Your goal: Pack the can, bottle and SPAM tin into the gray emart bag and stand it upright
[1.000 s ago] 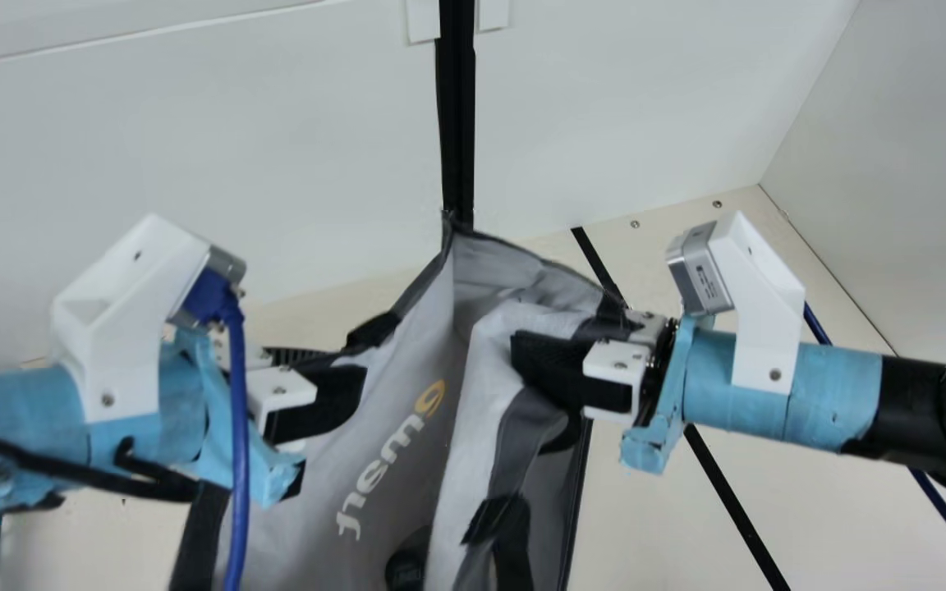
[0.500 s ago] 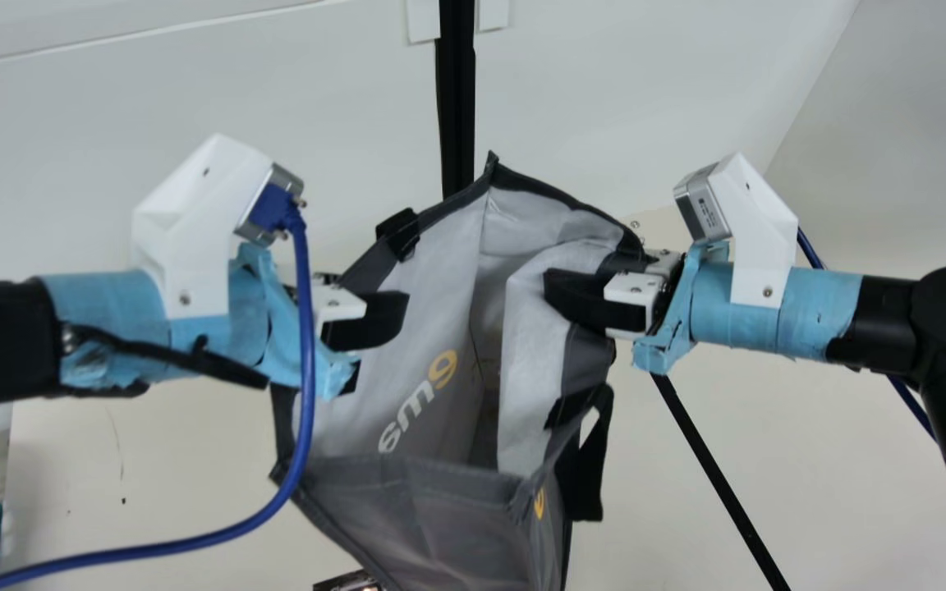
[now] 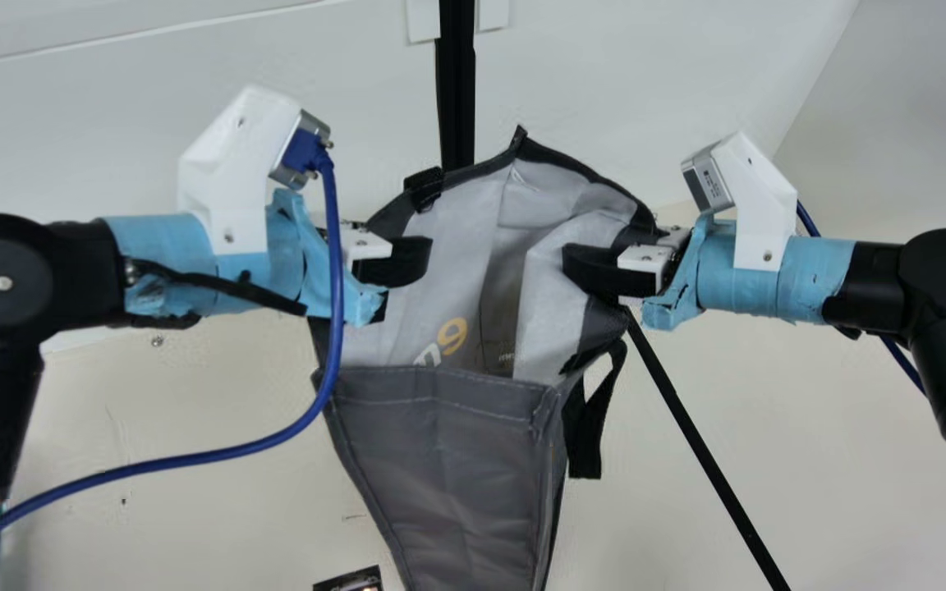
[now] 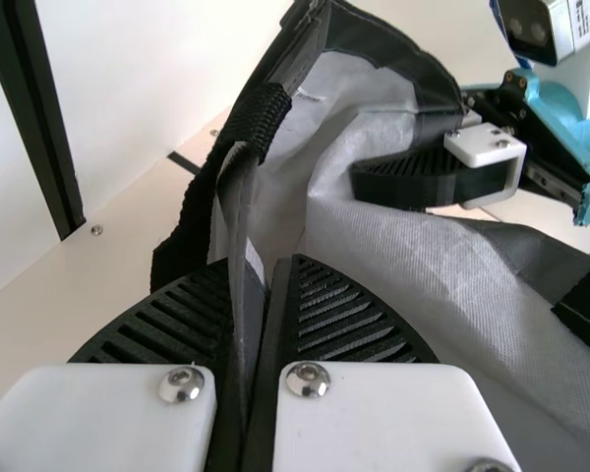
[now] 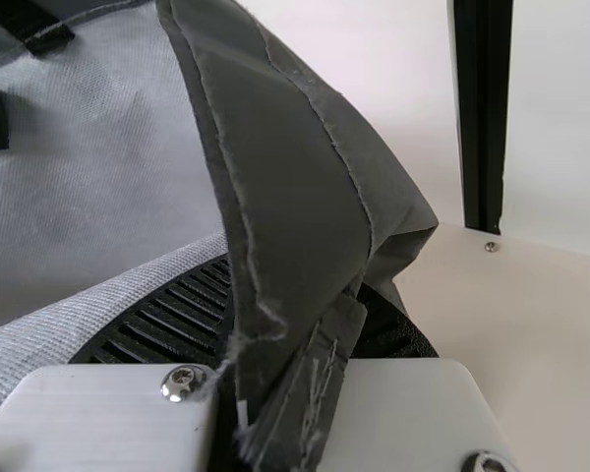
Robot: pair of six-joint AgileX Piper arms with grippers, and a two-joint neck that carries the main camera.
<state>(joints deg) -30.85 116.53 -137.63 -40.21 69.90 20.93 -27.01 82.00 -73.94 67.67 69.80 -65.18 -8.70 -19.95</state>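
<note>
Between our two arms, the gray fabric emart bag point(image 3: 448, 468) gapes open, showing its pale gray lining point(image 3: 461, 246); what lies deep inside is too hidden to tell. Our left gripper point(image 3: 413, 256) is clamped on one side of its rim, our right gripper point(image 3: 584, 267) on the opposite side. A small dark printed object point(image 3: 350, 582) lies beside the bag.

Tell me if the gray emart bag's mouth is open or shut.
Open: the emart bag gapes between the left gripper and right gripper, showing its pale lining.
</note>
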